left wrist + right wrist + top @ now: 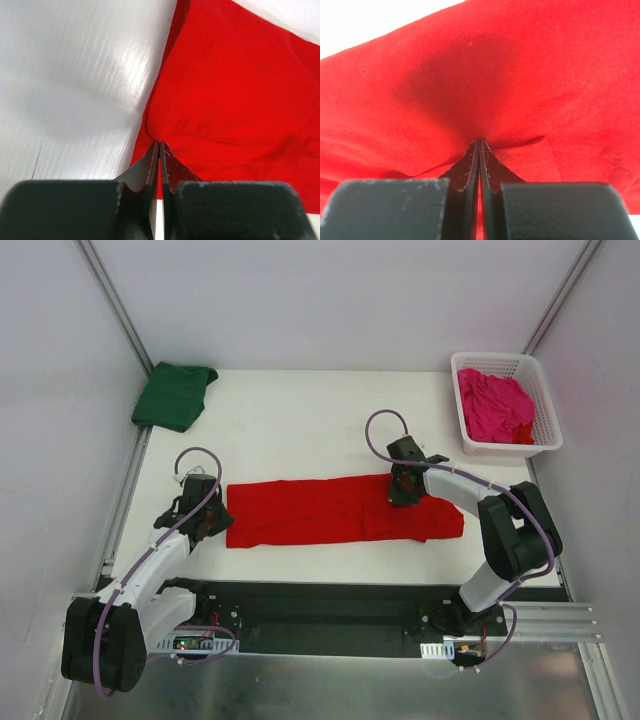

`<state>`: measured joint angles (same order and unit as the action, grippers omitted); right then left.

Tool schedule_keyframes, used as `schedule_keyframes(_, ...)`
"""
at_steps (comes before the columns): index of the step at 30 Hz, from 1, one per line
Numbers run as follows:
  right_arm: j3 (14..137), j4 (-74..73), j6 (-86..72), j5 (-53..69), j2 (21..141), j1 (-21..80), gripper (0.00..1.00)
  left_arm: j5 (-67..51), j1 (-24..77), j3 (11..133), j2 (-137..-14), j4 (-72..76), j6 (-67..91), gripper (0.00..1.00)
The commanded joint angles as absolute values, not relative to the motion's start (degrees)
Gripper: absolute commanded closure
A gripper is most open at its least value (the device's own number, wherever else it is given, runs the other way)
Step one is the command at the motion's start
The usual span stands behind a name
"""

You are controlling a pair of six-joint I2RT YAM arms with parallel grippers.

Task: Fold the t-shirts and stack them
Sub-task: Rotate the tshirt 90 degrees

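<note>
We pinch the red t-shirt (320, 510): left gripper (213, 523) at its left edge, right gripper (402, 490) toward its right. Open white table (300, 430) lies on the far side

Right wrist feed, my notes: right gripper (479, 150) at bottom centre, dark jaws pressed flat together, no gap I can see. Tips bite into red t-shirt (530, 65); cloth gathers toward pinch point, creases fanning out, shadowed hollow just above tips. Hem-like line runs right from pinch. Shirt fills nearly whole frame. White table (365, 22) shows in top left corner, thin sliver bottom right.
</note>
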<state>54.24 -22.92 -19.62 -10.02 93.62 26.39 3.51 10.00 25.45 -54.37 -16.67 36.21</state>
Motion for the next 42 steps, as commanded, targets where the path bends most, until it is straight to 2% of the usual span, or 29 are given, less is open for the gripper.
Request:
schedule_keyframes(1, 54.05, -22.59, -19.42, -9.41, 94.74, 26.54, 0.98, 3.08, 9.32, 28.21, -53.27, -18.98, 34.89, 1.00)
schedule_keyframes(20, 54.93, -21.36, -20.13, -8.09, 97.47, 26.46, 0.98, 1.93, 9.32, 28.83, -49.48, -28.47, 35.77, 1.00)
schedule_keyframes(42, 56.78, -20.57, -20.04, -6.50, 100.19, 26.37, 0.98, 8.61, 8.53, 31.29, -54.14, -36.47, 41.04, 1.00)
